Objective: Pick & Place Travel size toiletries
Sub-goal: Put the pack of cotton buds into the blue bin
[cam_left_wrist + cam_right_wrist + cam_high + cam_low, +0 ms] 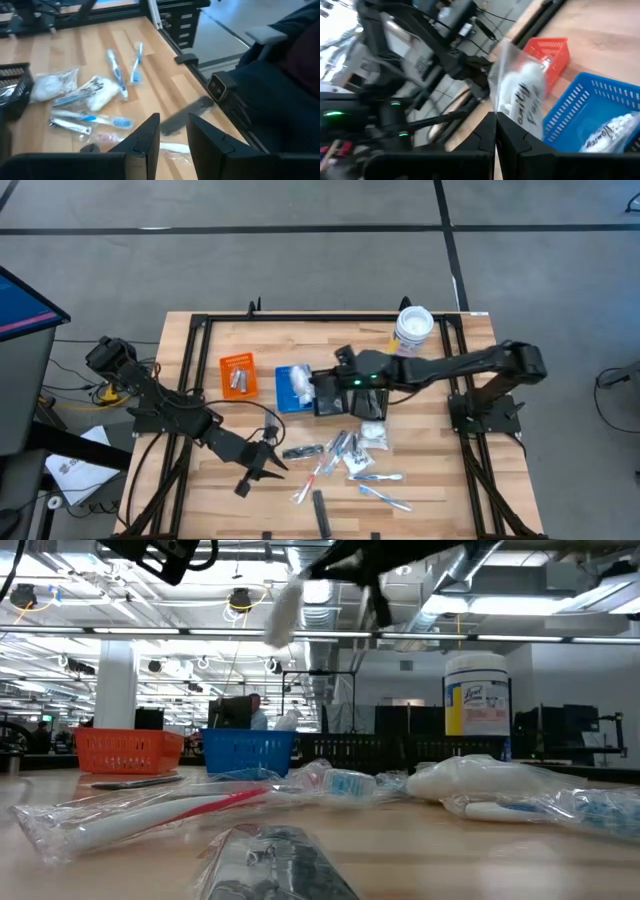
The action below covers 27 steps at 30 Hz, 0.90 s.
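A crinkly clear-wrapped dark piece (275, 860) lies nearest the low camera, with wrapped red and blue toothbrushes (150, 812) beside it. The right gripper (496, 131) pinches a clear packet of white cotton (520, 102) above the blue mesh bin (293, 388) — orange bin (238, 374) alongside. The left gripper (172, 131) hovers slightly parted, empty — loose toiletries (350, 452) remain scattered mid-table.

Readable text on the table
The white tub (477, 695) carried a legible brand, "Lysol", on its blue-and-yellow label; print on the packets was partly readable, "Vanity".
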Available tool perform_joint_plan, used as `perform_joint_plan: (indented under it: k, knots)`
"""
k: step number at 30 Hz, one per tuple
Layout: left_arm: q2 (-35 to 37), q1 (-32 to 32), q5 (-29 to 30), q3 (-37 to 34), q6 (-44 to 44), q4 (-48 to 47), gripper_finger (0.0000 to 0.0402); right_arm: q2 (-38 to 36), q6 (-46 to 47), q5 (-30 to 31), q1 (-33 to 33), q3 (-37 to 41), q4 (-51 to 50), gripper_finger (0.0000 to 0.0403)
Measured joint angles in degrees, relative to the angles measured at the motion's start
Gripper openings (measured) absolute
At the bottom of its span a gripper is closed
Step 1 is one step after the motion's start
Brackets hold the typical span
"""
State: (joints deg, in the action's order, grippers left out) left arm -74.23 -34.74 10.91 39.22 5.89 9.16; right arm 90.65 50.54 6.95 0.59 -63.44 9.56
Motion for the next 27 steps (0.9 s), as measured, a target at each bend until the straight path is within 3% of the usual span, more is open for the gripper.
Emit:
perform_joint_plan:
  k: [4,8,15,17,22,27]
  knots:
    - [3.1,-3.6,3.0,-1.2,0.4,-0.1,0.009,6.5,0.2,0.0,-1.0,-4.1,-0.2,0.0]
    - [7.6,-7.9,9.5,-3.4,0.4,0.2,0.009,10.7,1.3,0.4,-1.8,-7.7,-2.6,0.0]
    - [13.1,-13.9,19.2,-6.7,0.4,2.5,0.009,16.6,12.7,-1.9,-2.7,-10.3,-3.4,0.0]
    - [13.7,-15.0,20.7,-7.3,0.4,3.1,0.009,16.7,13.6,-1.0,-2.4,-10.7,-4.1,0.0]
    - [13.5,-16.2,21.8,-7.8,0.4,5.1,0.009,16.2,16.6,7.6,-1.9,-10.7,-9.3,0.0]
    - [13.4,-16.3,21.9,-7.9,0.1,5.6,0.009,16.0,18.1,7.7,-1.7,-10.8,-9.7,0.0]
